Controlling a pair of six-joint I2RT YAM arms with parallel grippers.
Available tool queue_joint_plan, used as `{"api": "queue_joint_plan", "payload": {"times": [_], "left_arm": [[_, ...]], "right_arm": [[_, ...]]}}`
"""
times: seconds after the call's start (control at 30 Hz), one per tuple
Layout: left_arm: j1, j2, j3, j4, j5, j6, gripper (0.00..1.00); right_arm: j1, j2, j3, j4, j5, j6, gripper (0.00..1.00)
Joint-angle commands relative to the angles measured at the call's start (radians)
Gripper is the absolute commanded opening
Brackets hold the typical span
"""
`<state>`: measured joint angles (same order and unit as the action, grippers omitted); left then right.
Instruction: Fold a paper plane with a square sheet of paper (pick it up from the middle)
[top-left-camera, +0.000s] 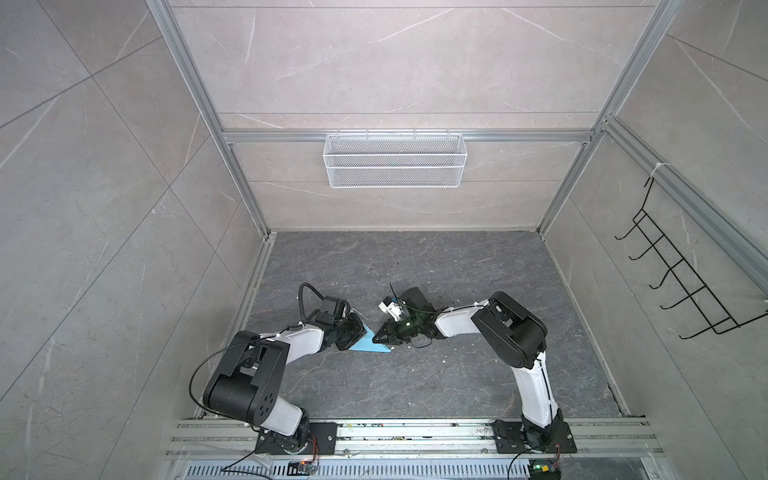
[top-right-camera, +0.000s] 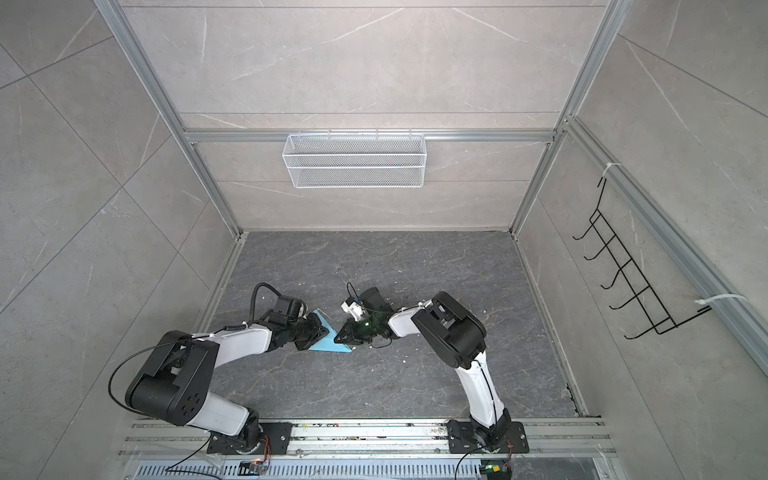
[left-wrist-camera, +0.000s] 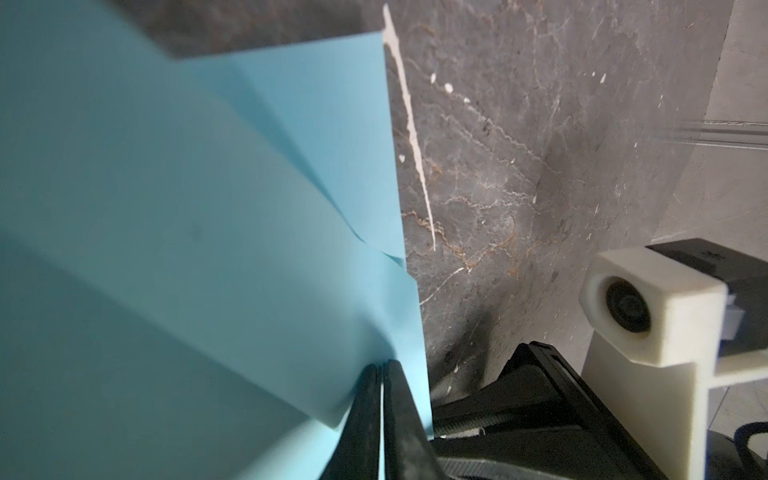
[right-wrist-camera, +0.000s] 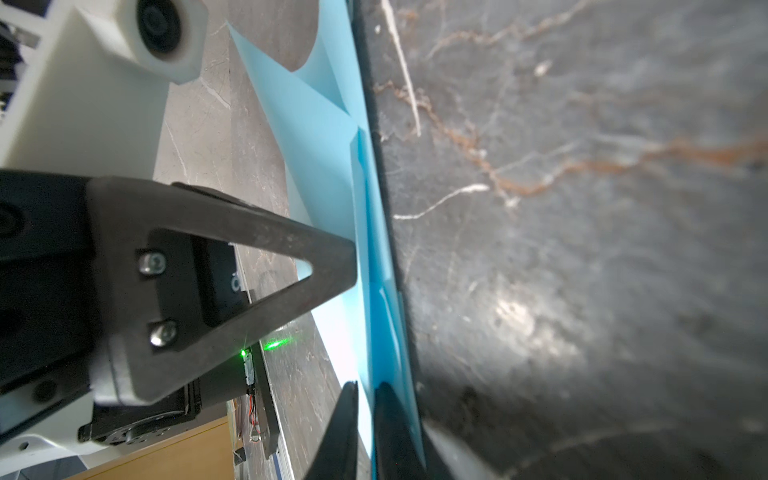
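Left gripper: jaws together, clamped on the paper. The left wrist view shows the sheet pinched between the two black fingers, with folded layers fanning away from the bite. The paper is off the flat and stands on edge roughly mid-worktop, a little left of centre and nearer the front edge than the back. It is already creased, reading as a blue triangle in both top views. Its lower edge runs along the surface; contact or a hair above, cannot tell. Right gripper: it meets the paper from the other side, close to the left gripper's bite. Its fingers stand narrowly apart astride the sheet's edge, with blue visible in the gap. Whether they actually bite cannot be told from the wrist view. Judgement: this is a hand-over or re-grip partway through folding, and the plane is not yet formed. Risks from here:
(1) The two grips sit near each other on thin paper, so any pull apart or twist between the arms could tear it or rip out a crease.
(2) If the right jaws close off the crease line, the next fold would come out skewed.
(3) Pressing down with the edge against the worktop could buckle the layers.
(4) If the left releases before the right holds, the sheet drops and the loose folds spring open.
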<state>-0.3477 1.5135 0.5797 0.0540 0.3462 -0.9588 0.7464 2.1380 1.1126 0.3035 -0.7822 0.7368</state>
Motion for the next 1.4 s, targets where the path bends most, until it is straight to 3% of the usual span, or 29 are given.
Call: {"api": "queue_joint_plan", "payload": {"times": [0.0, 0.53, 0.93, 1.2, 1.37], "left_arm": [[0.004, 0.013, 0.029, 0.017, 0.016, 0.030, 0.10], [0.012, 0.033, 0.016, -0.071, -0.028, 0.005, 0.09], [0.016, 0.045, 0.009, -0.093, -0.046, -0.013, 0.09], [0.018, 0.056, 0.012, -0.106, -0.052, -0.020, 0.09], [0.018, 0.060, 0.018, -0.108, -0.055, -0.025, 0.09]], "right_arm": [[-0.006, 0.059, -0.030, -0.109, 0.088, -0.022, 0.14], [-0.017, -0.034, 0.010, -0.227, 0.058, -0.103, 0.20], [-0.024, -0.066, 0.036, -0.405, 0.056, -0.345, 0.18], [-0.023, -0.065, 0.080, -0.481, 0.065, -0.536, 0.23], [-0.016, -0.040, 0.115, -0.540, 0.093, -0.580, 0.21]]}}
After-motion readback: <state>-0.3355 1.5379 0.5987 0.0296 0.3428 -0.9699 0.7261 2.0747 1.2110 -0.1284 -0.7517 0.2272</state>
